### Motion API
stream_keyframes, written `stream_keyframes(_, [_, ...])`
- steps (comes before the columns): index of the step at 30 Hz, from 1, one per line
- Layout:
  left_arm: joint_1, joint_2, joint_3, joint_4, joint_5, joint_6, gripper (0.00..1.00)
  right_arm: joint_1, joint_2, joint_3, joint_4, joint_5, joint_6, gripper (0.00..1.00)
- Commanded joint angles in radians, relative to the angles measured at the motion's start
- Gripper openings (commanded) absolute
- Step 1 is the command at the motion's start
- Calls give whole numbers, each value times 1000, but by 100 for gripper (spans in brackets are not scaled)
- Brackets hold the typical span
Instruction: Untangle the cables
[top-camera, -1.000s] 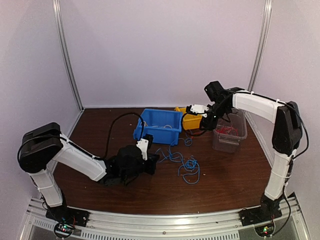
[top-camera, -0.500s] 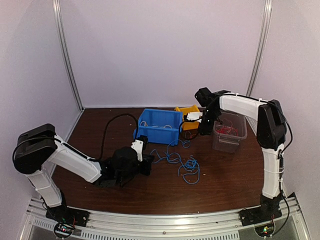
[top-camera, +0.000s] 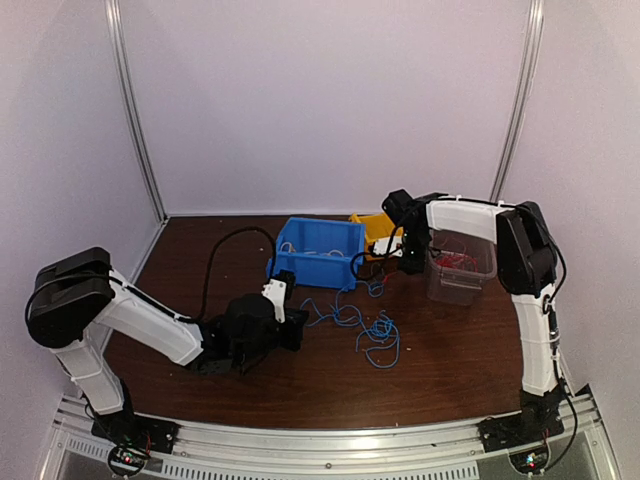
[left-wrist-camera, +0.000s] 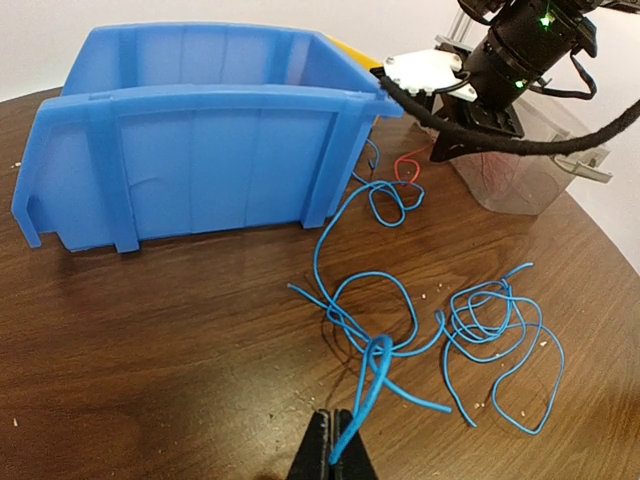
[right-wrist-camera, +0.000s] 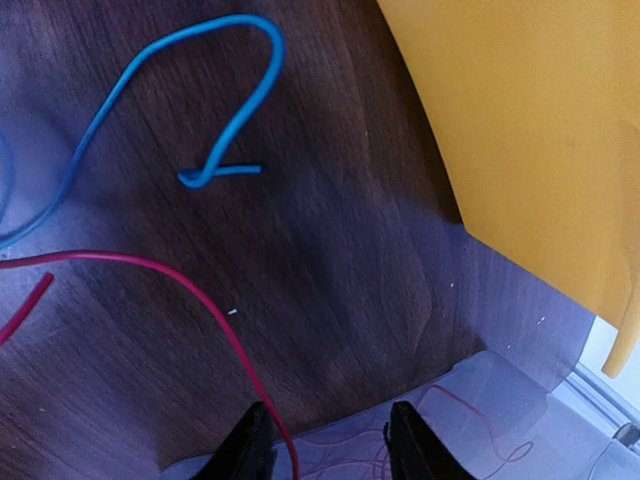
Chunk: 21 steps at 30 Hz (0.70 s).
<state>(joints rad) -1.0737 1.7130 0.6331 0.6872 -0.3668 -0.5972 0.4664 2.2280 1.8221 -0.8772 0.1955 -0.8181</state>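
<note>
Three bins (top-camera: 312, 266), tangled blue cables (left-wrist-camera: 378, 352), perhaps one red strand (right-wrist-camera: 130, 259)

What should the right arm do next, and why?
Probably close the right gripper on the red cable. Its fingers stand open with that cable running between them, close to one finger. The left gripper is shut on the blue cable, so the blue tangle looks anchored and the red could then be drawn away from it.
</note>
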Motion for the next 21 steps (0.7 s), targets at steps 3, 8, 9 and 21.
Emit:
stream_keyframes(3, [-3,18,20,51,-14,-6,0,7,16,-11,16,50,-18,19])
stream_keyframes(8, [-3,22,28,46,-7,-7,0,7,-52,-19,47,45,-11,0])
stream_keyframes(9, [-2,22,29,43,-7,-5,0,7,-82,-23,57,43,-10,0])
stream_keyframes(21, [-2,45,48,33,-4,-4,0,-2,-483,-79,137,4,-20,0])
